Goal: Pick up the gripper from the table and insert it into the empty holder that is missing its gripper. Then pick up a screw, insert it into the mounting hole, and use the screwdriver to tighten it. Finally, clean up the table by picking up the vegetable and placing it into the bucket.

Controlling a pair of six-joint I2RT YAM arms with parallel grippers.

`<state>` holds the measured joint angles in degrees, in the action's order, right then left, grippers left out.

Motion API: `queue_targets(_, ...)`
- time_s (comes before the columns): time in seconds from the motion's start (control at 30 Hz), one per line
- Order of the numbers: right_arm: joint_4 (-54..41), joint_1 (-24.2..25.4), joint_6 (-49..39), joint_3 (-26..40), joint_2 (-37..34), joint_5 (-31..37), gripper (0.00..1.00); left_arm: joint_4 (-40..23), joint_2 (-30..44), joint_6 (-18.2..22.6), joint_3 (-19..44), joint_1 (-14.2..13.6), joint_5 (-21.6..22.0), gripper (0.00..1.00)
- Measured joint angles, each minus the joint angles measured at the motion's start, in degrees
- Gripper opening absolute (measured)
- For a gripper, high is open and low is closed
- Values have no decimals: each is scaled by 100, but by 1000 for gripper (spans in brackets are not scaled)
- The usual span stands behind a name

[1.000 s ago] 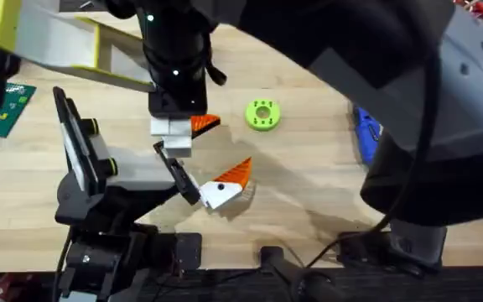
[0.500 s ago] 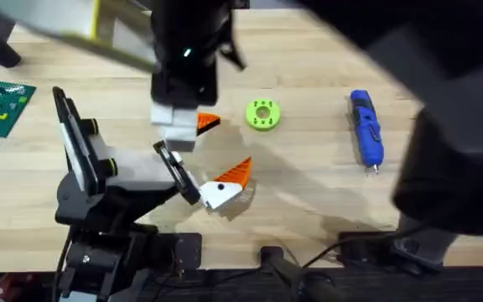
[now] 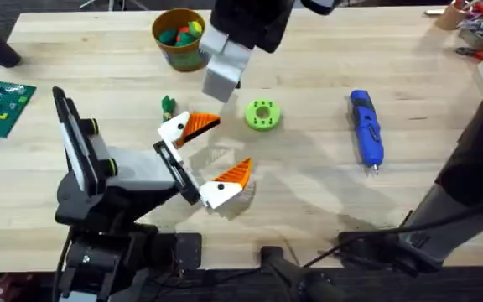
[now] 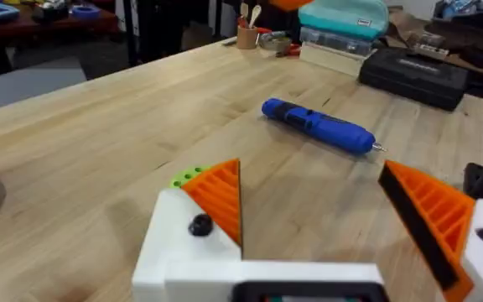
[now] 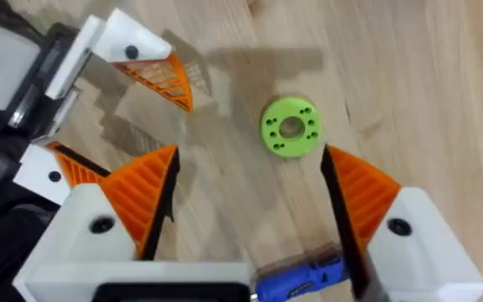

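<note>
Pulled back toward the far edge of the table (image 3: pixel 309 201), the right gripper (image 4: pixel 313 193) no longer covers the gripper finger (image 3: pixel 193 126). The finger now sits at the tip of the holder (image 3: pixel 173 164), its orange wedge pointing toward the green disc (image 3: pixel 262 114); it looks seated, though not yet fastened. The right arm has also swung clear of the right side, uncovering the screwdriver (image 3: pixel 366 126).

Both pincers stand wide open and hold nothing; the right gripper (image 5: pixel 250 168) hangs high, looking down on the disc.

I cannot make out any screw. The screwdriver lies toward the right edge, well apart from the holder, its long axis running far to near with the metal tip toward the near edge. The right arm is probably the nearer one to take it.
</note>
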<state>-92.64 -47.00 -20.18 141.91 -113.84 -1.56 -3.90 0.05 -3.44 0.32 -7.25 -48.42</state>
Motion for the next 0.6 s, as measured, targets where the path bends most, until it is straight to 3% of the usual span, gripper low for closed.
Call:
queue_targets(0.27,0,193,267,-609,15,-197,995,0,0,0,0,0,0,986)
queue_targets(0.6,874,540,635,-2549,825,-283,995,0,0,0,0,0,0,986)
